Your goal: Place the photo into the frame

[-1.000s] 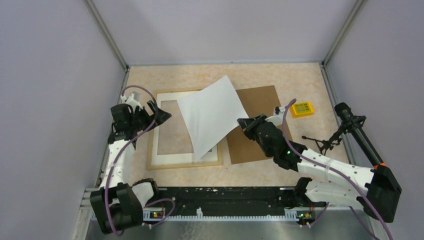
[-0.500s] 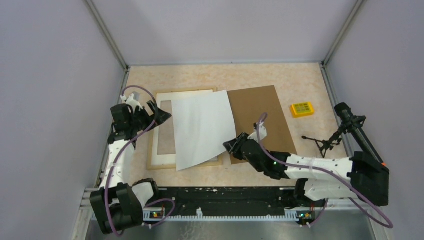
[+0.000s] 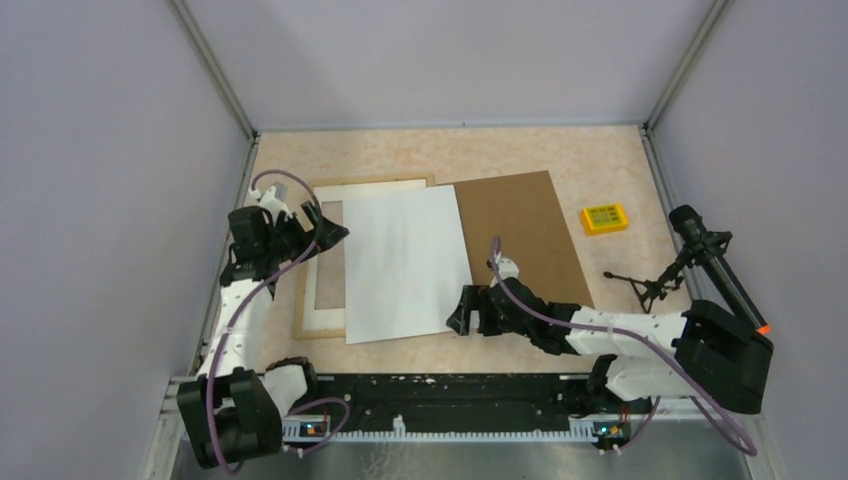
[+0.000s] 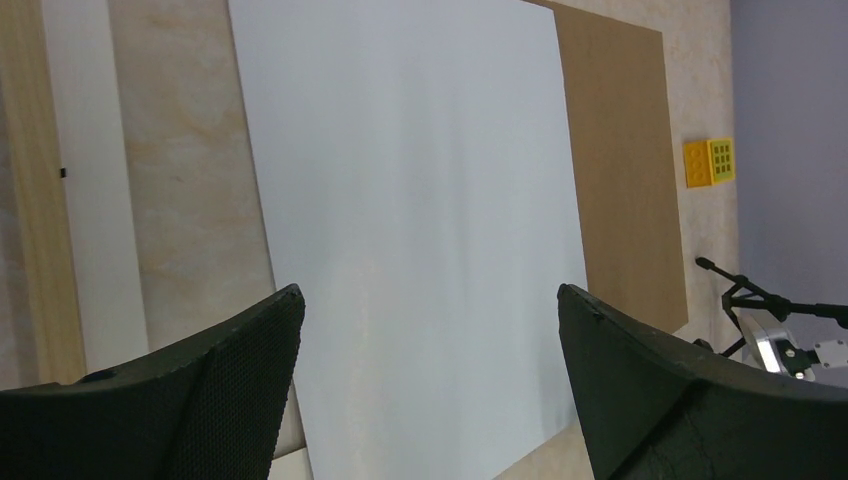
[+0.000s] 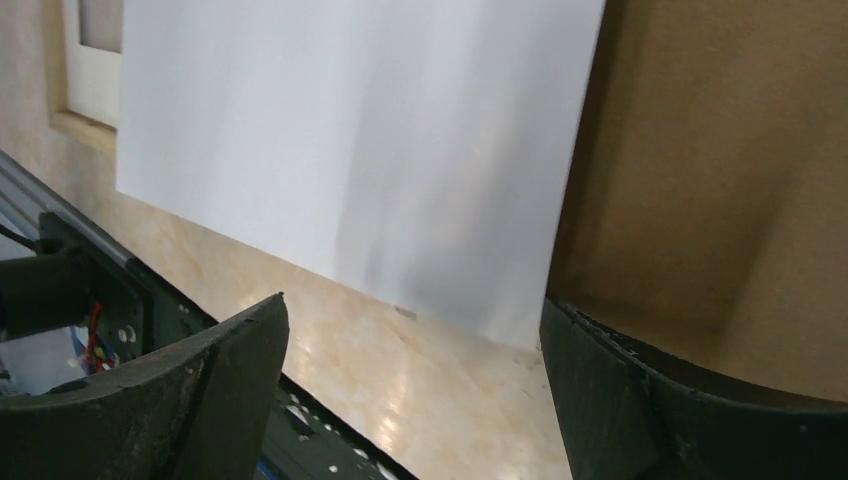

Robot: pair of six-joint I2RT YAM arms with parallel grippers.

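The photo (image 3: 405, 262) lies flat with its plain white back up and its printed side hidden. It covers the right part of the light wood frame (image 3: 300, 300) and hangs past the frame's near and right edges, onto the table and the brown board. My right gripper (image 3: 458, 310) is open, low at the photo's near right corner (image 5: 350, 130), with nothing between its fingers. My left gripper (image 3: 322, 228) hovers open above the frame's left side, looking down on the photo (image 4: 410, 200) and holding nothing.
A white mat (image 3: 325, 318) lies inside the frame. A brown backing board (image 3: 520, 240) lies right of the photo, its left edge under it. A yellow block (image 3: 605, 218) and a small black tripod (image 3: 650, 285) stand at the right. The black rail (image 3: 450, 395) runs along the near edge.
The right gripper brought the tilted photo down flat over the frame, opened and let it go, ending nearer the front edge. The left arm barely moved.
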